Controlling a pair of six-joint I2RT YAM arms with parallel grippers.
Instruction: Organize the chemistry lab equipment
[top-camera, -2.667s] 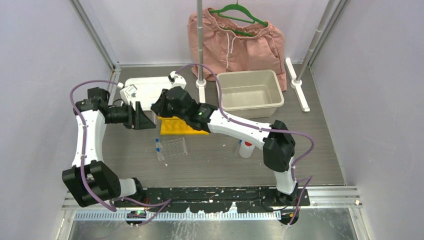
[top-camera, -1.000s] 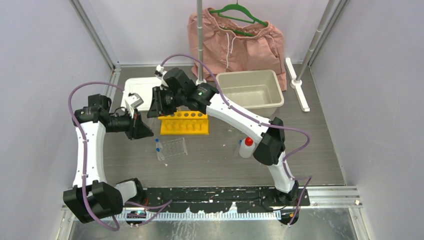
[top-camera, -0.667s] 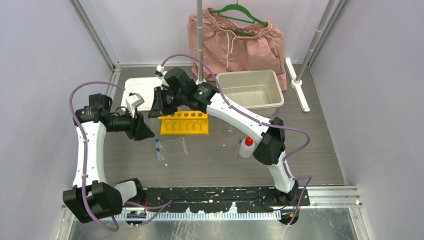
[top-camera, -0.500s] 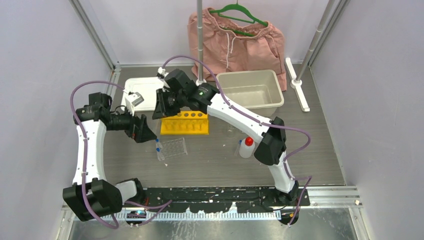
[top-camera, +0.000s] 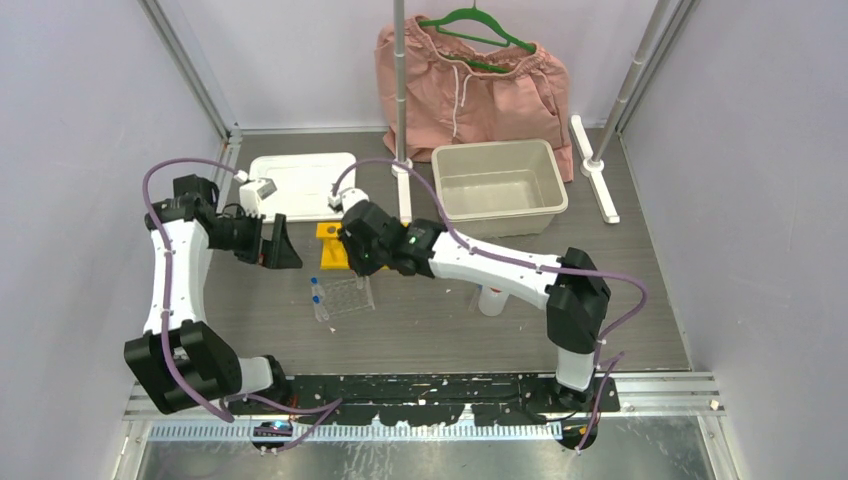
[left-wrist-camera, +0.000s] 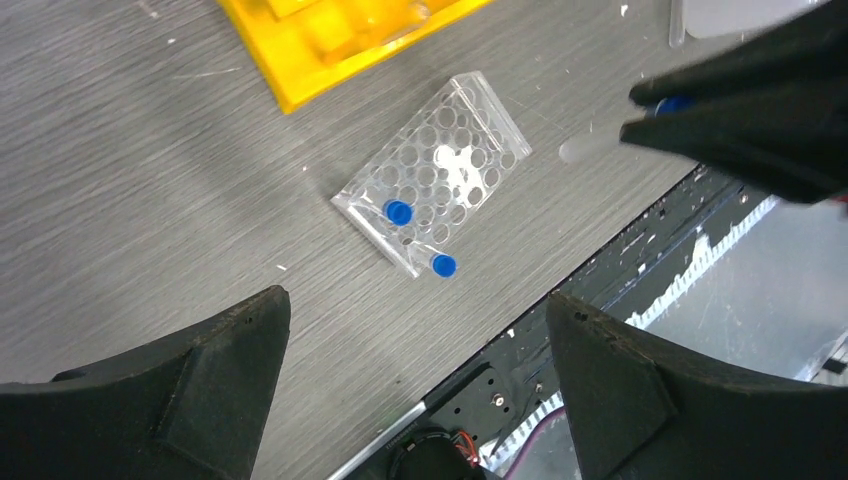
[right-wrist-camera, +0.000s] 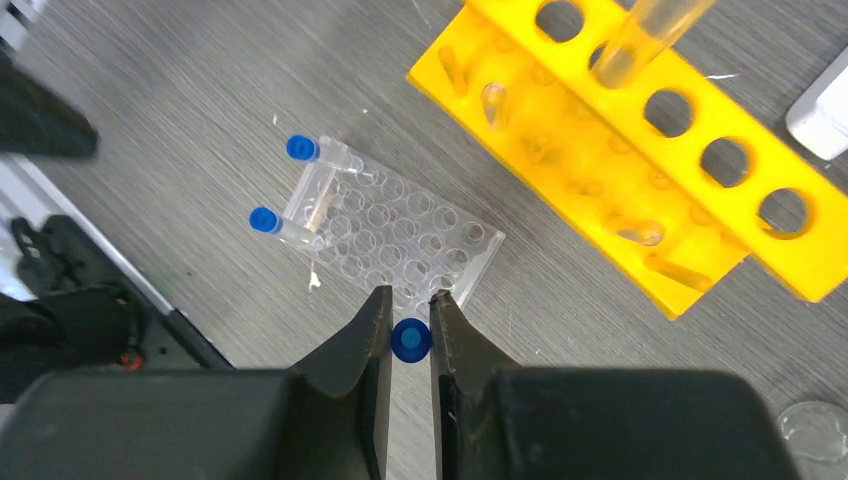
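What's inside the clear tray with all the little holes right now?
Two blue-capped tubes sit at one end of the clear tray; the other visible holes look empty. The right tool, shut on a third tube, covers a bit of the tray's near edge.

Place: robot test cell stocked with chemistry gear.
Enclosure: plain lavender walls (top-camera: 80, 120), metal corner posts (top-camera: 185, 70), grey wood-grain table (top-camera: 640, 300).
Fixtures: left arm (top-camera: 175, 270) and right arm (top-camera: 500, 265), both bolted to a rail (top-camera: 430, 390) at the near edge.
Lab items: yellow rack (top-camera: 330, 250), clear tray (top-camera: 345, 295), blue-capped tubes (top-camera: 316, 297).
Stray items: beige tub (top-camera: 497, 190), white tray (top-camera: 300, 185), pink shorts (top-camera: 470, 90) on a green hanger (top-camera: 478, 25).
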